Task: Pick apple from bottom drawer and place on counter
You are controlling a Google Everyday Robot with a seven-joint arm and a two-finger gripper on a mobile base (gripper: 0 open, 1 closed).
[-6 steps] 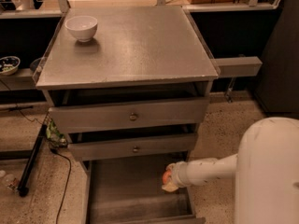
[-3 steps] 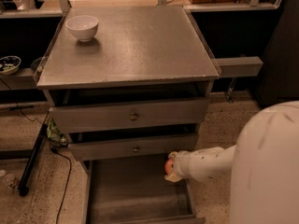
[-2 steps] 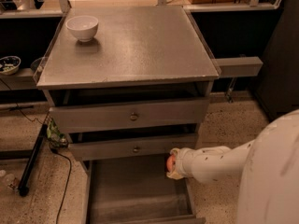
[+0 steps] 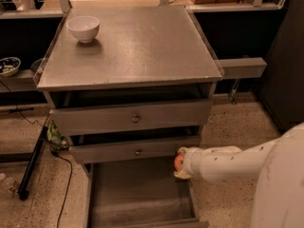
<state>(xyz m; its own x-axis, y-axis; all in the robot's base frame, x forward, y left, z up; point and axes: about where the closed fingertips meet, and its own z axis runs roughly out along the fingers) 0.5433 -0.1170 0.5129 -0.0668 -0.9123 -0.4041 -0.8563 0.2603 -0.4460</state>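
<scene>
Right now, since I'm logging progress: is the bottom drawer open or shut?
Open: the bottom drawer stands pulled out, its bare floor showing. The gripper, at the apple, is above its right wall.

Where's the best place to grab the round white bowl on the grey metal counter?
Pinch its thin rim from straight above: the round white bowl stands upright, mouth open, near the back left corner of the grey metal counter. The gripper is low, at the small red-orange apple above the open grey bottom drawer.
</scene>
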